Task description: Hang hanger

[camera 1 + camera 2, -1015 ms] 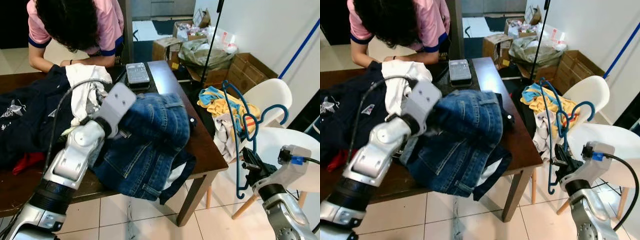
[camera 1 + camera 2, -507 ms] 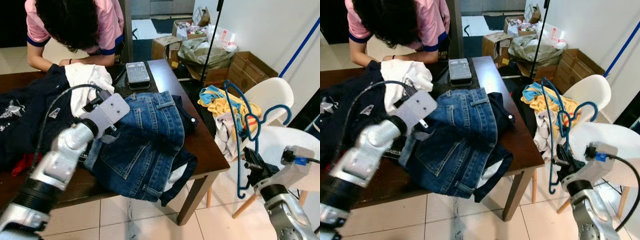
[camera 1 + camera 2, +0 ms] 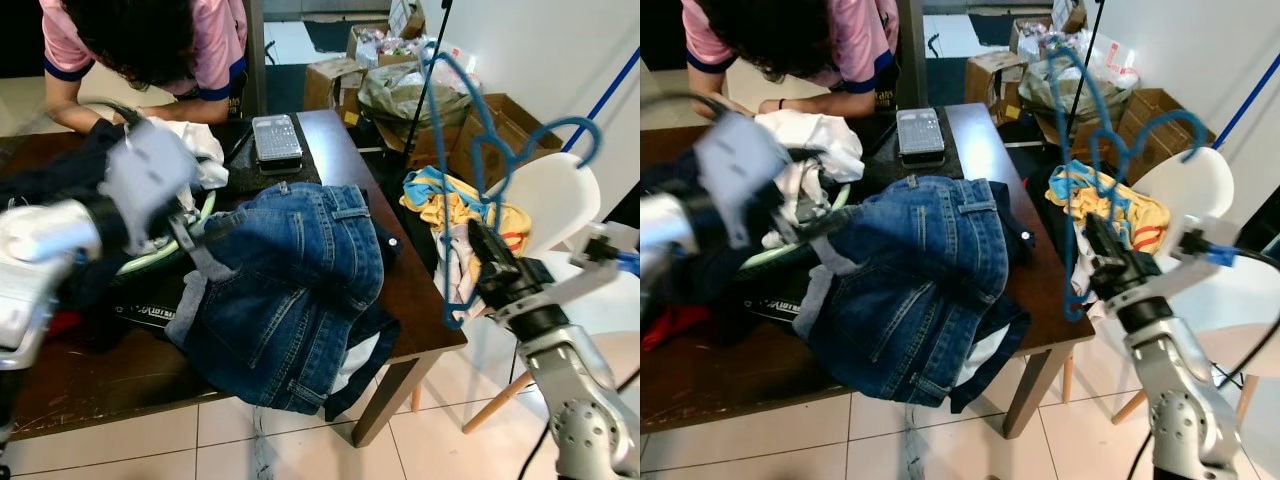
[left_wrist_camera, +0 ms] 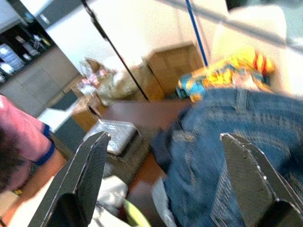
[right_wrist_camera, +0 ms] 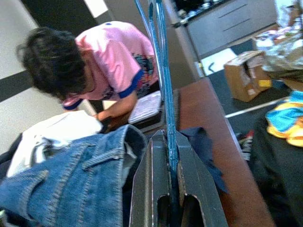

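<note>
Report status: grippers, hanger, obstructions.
Right gripper shut on blue plastic hanger, raised beside table. Left gripper open above blue denim jeans. Person leaning over table's far side.

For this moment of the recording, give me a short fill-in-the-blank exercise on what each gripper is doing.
1. The right gripper is shut on a ____ hanger.
2. The left gripper has its fingers ____ above the jeans.
3. The jeans lie on a dark wooden ____.

Missing words: blue; open; table
</note>
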{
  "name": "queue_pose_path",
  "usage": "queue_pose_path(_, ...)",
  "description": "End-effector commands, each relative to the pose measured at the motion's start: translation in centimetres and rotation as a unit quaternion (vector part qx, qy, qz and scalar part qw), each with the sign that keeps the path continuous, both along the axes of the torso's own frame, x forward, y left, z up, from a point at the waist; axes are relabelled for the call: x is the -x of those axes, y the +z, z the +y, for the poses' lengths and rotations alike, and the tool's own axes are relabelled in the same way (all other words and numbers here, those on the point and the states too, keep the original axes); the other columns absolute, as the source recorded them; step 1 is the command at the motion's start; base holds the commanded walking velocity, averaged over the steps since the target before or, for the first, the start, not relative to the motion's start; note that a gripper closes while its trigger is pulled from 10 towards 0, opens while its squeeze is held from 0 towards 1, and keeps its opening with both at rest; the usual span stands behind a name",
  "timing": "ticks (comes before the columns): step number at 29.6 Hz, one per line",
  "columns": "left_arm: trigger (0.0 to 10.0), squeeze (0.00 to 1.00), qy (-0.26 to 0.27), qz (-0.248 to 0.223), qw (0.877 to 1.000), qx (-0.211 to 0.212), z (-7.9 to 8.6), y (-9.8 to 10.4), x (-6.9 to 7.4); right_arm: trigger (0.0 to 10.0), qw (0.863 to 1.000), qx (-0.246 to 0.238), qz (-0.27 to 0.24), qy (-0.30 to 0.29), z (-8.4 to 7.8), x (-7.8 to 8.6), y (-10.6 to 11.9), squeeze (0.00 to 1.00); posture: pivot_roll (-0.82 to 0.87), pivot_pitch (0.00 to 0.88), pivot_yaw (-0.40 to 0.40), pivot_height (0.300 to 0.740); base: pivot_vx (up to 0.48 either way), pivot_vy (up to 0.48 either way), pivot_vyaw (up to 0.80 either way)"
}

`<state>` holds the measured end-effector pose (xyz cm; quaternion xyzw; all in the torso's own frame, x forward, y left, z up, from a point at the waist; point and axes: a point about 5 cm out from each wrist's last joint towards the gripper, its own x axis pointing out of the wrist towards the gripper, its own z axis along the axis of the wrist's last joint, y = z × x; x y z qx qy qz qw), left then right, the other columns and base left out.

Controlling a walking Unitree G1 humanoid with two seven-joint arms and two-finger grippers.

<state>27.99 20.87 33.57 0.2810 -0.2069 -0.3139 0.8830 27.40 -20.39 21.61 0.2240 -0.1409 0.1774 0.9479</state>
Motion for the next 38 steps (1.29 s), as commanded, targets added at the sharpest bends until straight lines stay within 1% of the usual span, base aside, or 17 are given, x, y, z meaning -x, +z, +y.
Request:
queue_pose_path(1,10.0,1.0,0.033,-0.011,0.999,0.027,0.8,0.9,0.2,10.0,0.999,0.018,-0.002,0.029,1.2,0.0,0.1,0.0,0.05,0.145,-0.052,0.74,0.0,0.0,0.0)
queue_pose_path(3,10.0,1.0,0.033,-0.011,0.999,0.027,0.8,0.9,0.2,10.0,0.999,0.018,-0.002,0.029,1.2,0.0,0.1,0.0,0.05,0.145,-0.052,0.74,0.0,0.0,0.0)
queue_pose_path(4,10.0,0.3,0.063,-0.021,0.997,0.043,1.4,1.2,0.1,10.0,0.999,0.029,-0.001,0.043,1.9,-0.1,0.1,0.0,0.05,0.145,-0.053,0.74,0.0,0.0,0.0)
queue_pose_path(5,10.0,0.3,0.063,-0.021,0.997,0.043,1.4,1.2,0.1,10.0,0.999,0.029,-0.001,0.043,1.9,-0.1,0.1,0.0,0.05,0.145,-0.053,0.74,0.0,0.0,0.0)
queue_pose_path(6,10.0,0.0,0.131,-0.039,0.989,0.052,2.5,1.4,-0.2,10.0,0.997,0.042,0.001,0.062,2.7,-0.2,0.0,0.0,0.06,0.147,-0.06,0.74,0.0,0.0,0.0)
queue_pose_path(7,10.0,0.0,0.131,-0.039,0.989,0.052,2.5,1.4,-0.2,10.0,0.997,0.042,0.001,0.062,2.7,-0.2,0.0,0.0,0.06,0.147,-0.06,0.74,0.0,0.0,0.0)
queue_pose_path(8,10.0,0.0,0.201,-0.051,0.977,0.057,3.5,1.0,-0.5,10.0,0.995,0.058,0.005,0.077,3.4,-0.3,-0.2,0.0,0.07,0.149,-0.061,0.74,0.0,0.0,0.8)
queue_pose_path(11,10.0,0.0,0.201,-0.051,0.977,0.057,3.5,1.0,-0.5,10.0,0.995,0.058,0.005,0.077,3.4,-0.3,-0.2,0.0,0.07,0.149,-0.061,0.74,0.0,0.0,0.8)
queue_pose_path(12,10.0,0.0,0.243,-0.046,0.968,0.042,4.1,-0.1,-0.7,10.0,0.994,0.068,0.008,0.086,3.7,-0.3,-0.4,0.0,0.07,0.149,-0.062,0.74,0.0,0.0,0.8)
queue_pose_path(14,10.0,0.0,0.243,-0.046,0.968,0.042,4.1,-0.1,-0.7,10.0,0.994,0.068,0.008,0.086,3.7,-0.3,-0.4,0.0,0.07,0.149,-0.062,0.74,0.0,0.0,0.8)
queue_pose_path(15,10.0,0.0,0.271,-0.038,0.962,-0.009,4.5,-2.0,-1.0,10.0,0.993,0.074,0.016,0.086,3.9,-0.5,-0.7,0.0,0.08,0.149,-0.064,0.74,0.0,0.0,0.0)
queue_pose_path(16,10.0,0.0,0.271,-0.038,0.962,-0.009,4.5,-2.0,-1.0,10.0,0.993,0.074,0.016,0.086,3.9,-0.5,-0.7,0.0,0.08,0.149,-0.064,0.74,0.0,0.0,0.0)
queue_pose_path(17,10.0,0.0,0.274,-0.025,0.96,-0.049,4.4,-3.9,-1.3,10.0,0.993,0.077,0.023,0.084,3.9,-0.7,-1.0,0.0,0.08,0.149,-0.063,0.74,0.0,0.0,0.0)
queue_pose_path(19,10.0,0.0,0.251,0.012,0.965,-0.076,3.8,-7.2,-2.1,10.0,0.993,0.077,0.032,0.08,4.0,-0.8,-1.3,0.0,0.07,0.146,-0.057,0.74,0.0,0.0,0.0)
queue_pose_path(24,10.0,0.0,0.248,0.046,0.965,-0.076,3.5,-9.4,-3.3,10.0,0.993,0.081,0.036,0.078,4.0,-0.7,-1.5,0.0,0.06,0.144,-0.051,0.74,0.0,0.0,0.0)
queue_pose_path(26,10.0,0.0,0.262,0.062,0.959,-0.094,3.8,-10.9,-4.1,10.0,0.993,0.084,0.039,0.073,3.8,-0.5,-1.6,0.0,0.05,0.144,-0.047,0.74,0.0,0.0,0.0)
queue_pose_path(38,10.0,0.0,0.279,0.074,0.95,-0.115,3.0,-12.6,-5.7,10.0,0.993,0.094,0.044,0.063,3.6,-0.2,-1.9,0.0,0.04,0.14,-0.042,0.74,0.0,0.0,0.0)
